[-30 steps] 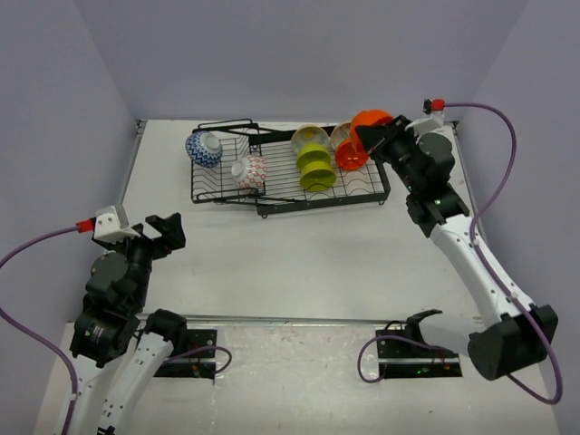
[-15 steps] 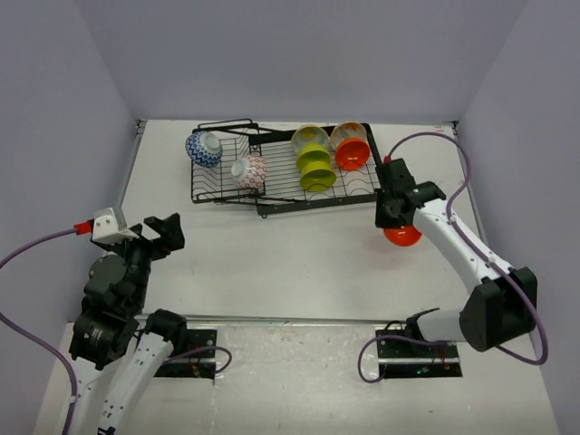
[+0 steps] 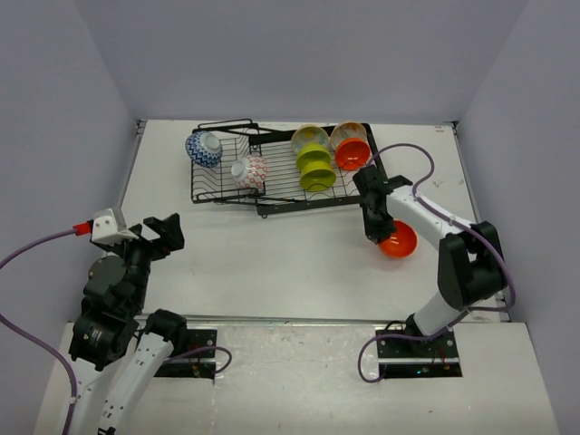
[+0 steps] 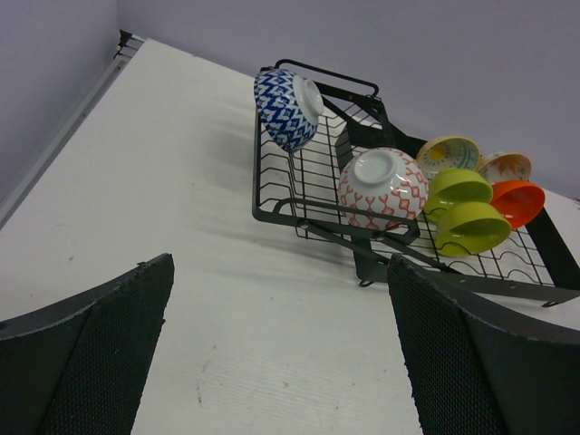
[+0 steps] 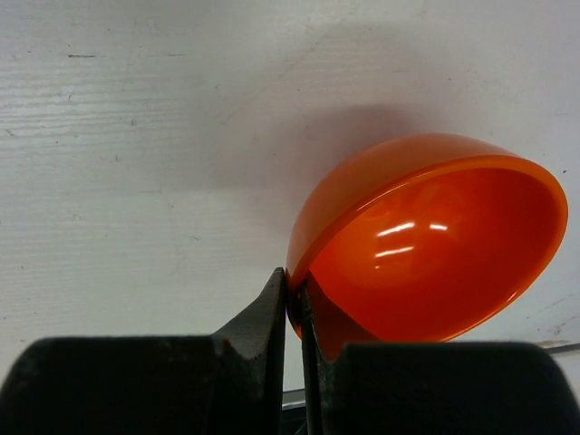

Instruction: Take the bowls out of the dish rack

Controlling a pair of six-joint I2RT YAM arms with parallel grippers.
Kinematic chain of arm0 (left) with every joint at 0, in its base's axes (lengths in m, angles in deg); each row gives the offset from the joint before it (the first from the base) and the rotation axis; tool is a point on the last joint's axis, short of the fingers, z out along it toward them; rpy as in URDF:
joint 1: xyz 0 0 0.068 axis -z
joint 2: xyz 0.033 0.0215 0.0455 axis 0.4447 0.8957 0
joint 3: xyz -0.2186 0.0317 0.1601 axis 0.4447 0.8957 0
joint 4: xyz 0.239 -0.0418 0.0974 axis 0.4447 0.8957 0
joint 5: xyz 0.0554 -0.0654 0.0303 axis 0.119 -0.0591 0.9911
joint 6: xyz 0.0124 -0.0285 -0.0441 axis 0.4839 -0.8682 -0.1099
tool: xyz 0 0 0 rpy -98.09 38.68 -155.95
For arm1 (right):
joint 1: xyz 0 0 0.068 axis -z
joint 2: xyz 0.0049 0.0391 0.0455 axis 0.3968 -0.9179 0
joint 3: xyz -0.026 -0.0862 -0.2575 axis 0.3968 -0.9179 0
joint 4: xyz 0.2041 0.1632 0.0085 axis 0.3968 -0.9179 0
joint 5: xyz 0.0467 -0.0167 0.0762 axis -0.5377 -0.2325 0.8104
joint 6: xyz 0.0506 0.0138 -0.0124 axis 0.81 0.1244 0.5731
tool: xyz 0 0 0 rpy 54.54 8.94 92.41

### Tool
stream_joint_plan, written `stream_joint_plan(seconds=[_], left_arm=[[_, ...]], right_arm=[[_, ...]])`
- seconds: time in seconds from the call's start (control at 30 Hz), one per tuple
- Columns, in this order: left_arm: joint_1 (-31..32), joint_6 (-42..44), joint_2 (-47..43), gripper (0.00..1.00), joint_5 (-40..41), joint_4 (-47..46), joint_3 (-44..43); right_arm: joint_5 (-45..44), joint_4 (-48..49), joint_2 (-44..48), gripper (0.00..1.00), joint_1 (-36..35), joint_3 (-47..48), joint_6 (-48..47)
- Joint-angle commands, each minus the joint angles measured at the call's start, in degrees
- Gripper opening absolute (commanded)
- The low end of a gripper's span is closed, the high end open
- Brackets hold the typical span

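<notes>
The black wire dish rack (image 3: 286, 201) stands at the back of the table. It holds a blue-patterned bowl (image 3: 203, 149), a red-and-white bowl (image 3: 250, 171), two lime green bowls (image 3: 316, 169), two cream bowls (image 3: 305, 135) and an orange bowl (image 3: 352, 154). My right gripper (image 3: 377, 232) is shut on the rim of another orange bowl (image 3: 399, 238), held low over the table in front of the rack's right end. In the right wrist view the rim (image 5: 304, 290) sits pinched between my fingers. My left gripper (image 3: 163, 232) is open and empty, near the table's left front.
The rack also shows in the left wrist view (image 4: 399, 249), far ahead of my open left fingers (image 4: 100, 353). Grey walls close in the table on three sides. A metal rail (image 3: 272, 319) runs along the near edge.
My right arm has carried the orange bowl from above the rack's right end down to the table in front of it. The left arm has not moved.
</notes>
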Motion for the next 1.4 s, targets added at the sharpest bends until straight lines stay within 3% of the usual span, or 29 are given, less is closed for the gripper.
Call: stream_joint_plan(seconds=[0.0,0.23,0.33,0.37,0.4,0.43,0.57,0.67,0.73,0.77,0.87,0.9,0.97,1.0,1.03,1.37], left_arm=[[0.33,0.50,-0.81,1.00,0.48,-2.12,0.08],[0.33,0.50,-0.81,1.00,0.48,-2.03,0.08],[0.33,0.50,-0.99,1.00,0.48,-2.12,0.08],[0.33,0.50,-0.90,1.00,0.48,-2.03,0.08],[0.33,0.50,-0.90,1.00,0.48,-2.12,0.08],[0.33,0.50,-0.90,1.00,0.48,-2.03,0.08],[0.33,0.50,-0.72,1.00,0.48,-2.12,0.08],[0.33,0.50,-0.55,1.00,0.48,-2.12,0.08],[0.33,0.50,-0.46,1.00,0.48,-2.12,0.08],[0.33,0.50,-0.29,1.00,0.48,-2.12,0.08],[0.33,0.50,-0.20,1.00,0.48,-2.03,0.08],[0.33,0.50,-0.02,1.00,0.40,-2.12,0.08],[0.33,0.50,0.07,1.00,0.31,-2.03,0.08],[0.33,0.50,0.24,1.00,0.22,-2.12,0.08],[0.33,0.50,0.42,1.00,0.22,-2.12,0.08],[0.33,0.58,0.51,1.00,-0.04,-2.38,0.17]], right_arm=[[-1.98,-0.43,-2.41,0.04,-1.09,2.07,-1.68],[-2.24,-0.15,-2.15,0.22,-2.50,3.03,-0.98],[-1.37,-0.60,0.30,0.45,-3.73,4.35,-1.33],[-0.93,-0.77,2.84,0.60,-3.91,4.79,-1.42],[-0.23,-0.95,4.17,0.82,-3.99,5.40,-1.42],[0.04,-1.30,5.49,0.84,-4.08,6.54,-1.68],[1.71,-0.69,12.61,0.86,-4.08,10.41,-2.30],[7.50,8.59,17.43,0.98,-4.00,11.04,-2.04],[11.62,23.25,19.73,0.99,-3.56,6.75,1.55],[12.43,32.97,21.13,0.99,-2.69,3.42,8.27],[11.56,46.28,21.06,0.99,1.08,-1.60,23.13],[12.25,50.34,20.97,0.99,2.41,-3.27,33.80],[14.28,59.73,20.36,0.99,4.69,-7.84,45.80],[14.28,69.27,18.96,0.97,5.84,-12.21,56.39],[10.71,74.58,17.90,0.90,6.02,-13.91,60.24],[-7.06,69.09,1.20,0.91,6.46,-6.11,73.01]])
